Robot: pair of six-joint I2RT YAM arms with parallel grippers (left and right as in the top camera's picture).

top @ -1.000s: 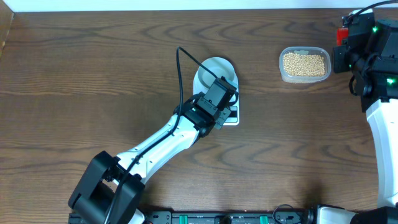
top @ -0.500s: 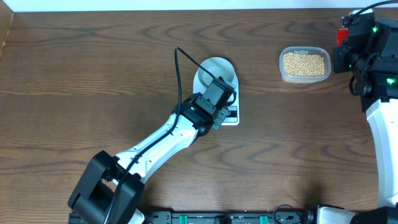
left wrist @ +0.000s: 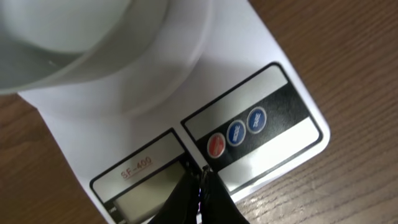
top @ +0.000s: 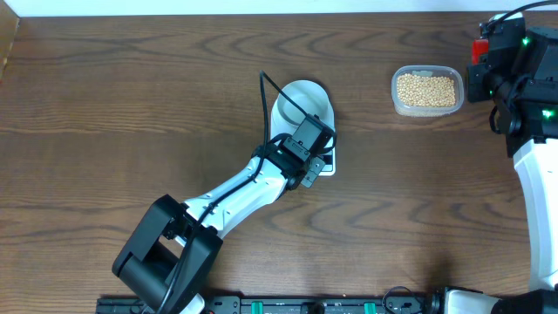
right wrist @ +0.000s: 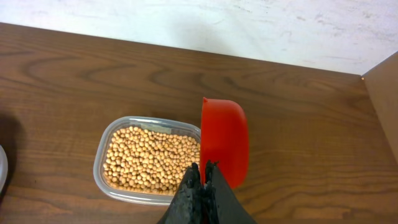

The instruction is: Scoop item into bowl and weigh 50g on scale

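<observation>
Overhead first: the small round white bowl sits on the white rectangular digital scale, mid brown wooden tabletop. The left pincer hangs over the scale's button end, covering it. Well off to the right, tan-yellow round beans fill a clear plastic tub.

Left wrist: the left pincer is pinched together and empty, its tips right by the round red button.

Right wrist: the right pincer is clamped tight on a red plastic scoop, which stands on edge at the tub's right end.

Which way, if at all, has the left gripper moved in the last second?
Yes, mostly down: the left gripper has dropped toward the scale, shifting only a little away from the bowl and toward the button end.
</observation>
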